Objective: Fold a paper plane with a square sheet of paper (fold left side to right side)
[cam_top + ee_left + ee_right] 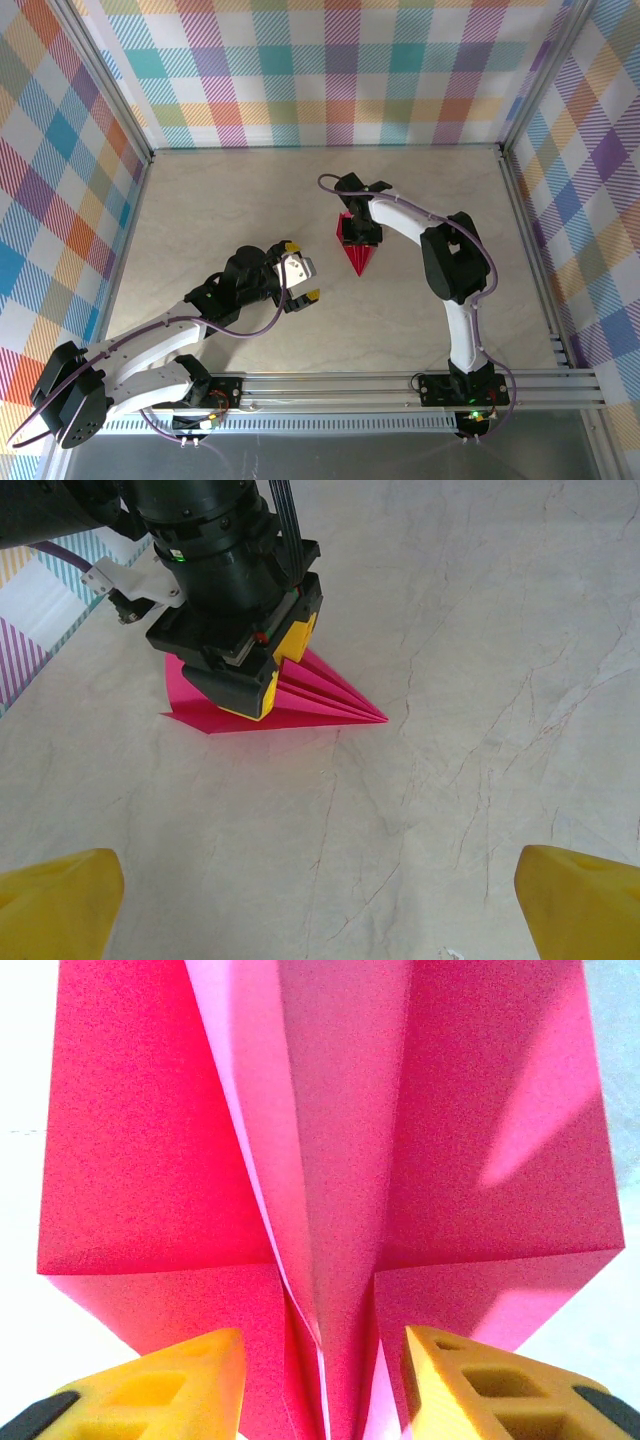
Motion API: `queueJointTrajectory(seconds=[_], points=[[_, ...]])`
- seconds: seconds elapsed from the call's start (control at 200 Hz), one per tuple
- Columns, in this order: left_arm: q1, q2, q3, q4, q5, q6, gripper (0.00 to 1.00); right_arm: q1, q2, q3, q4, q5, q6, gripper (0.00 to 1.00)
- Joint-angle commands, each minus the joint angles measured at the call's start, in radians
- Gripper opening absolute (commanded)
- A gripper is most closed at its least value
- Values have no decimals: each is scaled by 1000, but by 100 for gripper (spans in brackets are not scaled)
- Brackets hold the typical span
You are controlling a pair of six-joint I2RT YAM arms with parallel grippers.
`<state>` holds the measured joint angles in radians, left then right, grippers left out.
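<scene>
Your paper plane [361, 257] already lies folded into a dart at mid-frame overhead, so little looks left; the right gripper [320, 1360] straddles its ridge half-open, grip unclear, and the left gripper [302, 270] gapes empty lower left.

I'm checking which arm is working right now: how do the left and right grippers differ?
The left gripper is wide open; the right gripper is half-open around the raised middle fold of the paper plane. The left gripper hangs over bare table, apart from the paper plane; the right gripper is down at its wide end. Both have yellow fingertips.
</scene>
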<state>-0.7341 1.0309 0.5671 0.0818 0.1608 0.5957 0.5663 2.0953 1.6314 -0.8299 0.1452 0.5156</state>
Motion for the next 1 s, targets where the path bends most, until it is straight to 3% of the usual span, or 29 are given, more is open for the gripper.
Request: queueJointTrajectory(seconds=[0.0, 0.37, 0.58, 0.895, 0.995], points=[[9, -4, 28, 7, 22, 3, 100, 0, -25, -1, -32, -12, 4, 45], [9, -4, 28, 8, 20, 3, 100, 0, -41, 10, -51, -12, 1, 46], [9, -16, 27, 7, 31, 3, 100, 0, -142, -26, -42, -8, -12, 59], [8, -17, 24, 15, 50, -8, 100, -2, -408, -212, 54, 24, -77, 100], [3, -9, 19, 25, 51, -13, 100, -13, -515, -302, 98, 31, -109, 99]])
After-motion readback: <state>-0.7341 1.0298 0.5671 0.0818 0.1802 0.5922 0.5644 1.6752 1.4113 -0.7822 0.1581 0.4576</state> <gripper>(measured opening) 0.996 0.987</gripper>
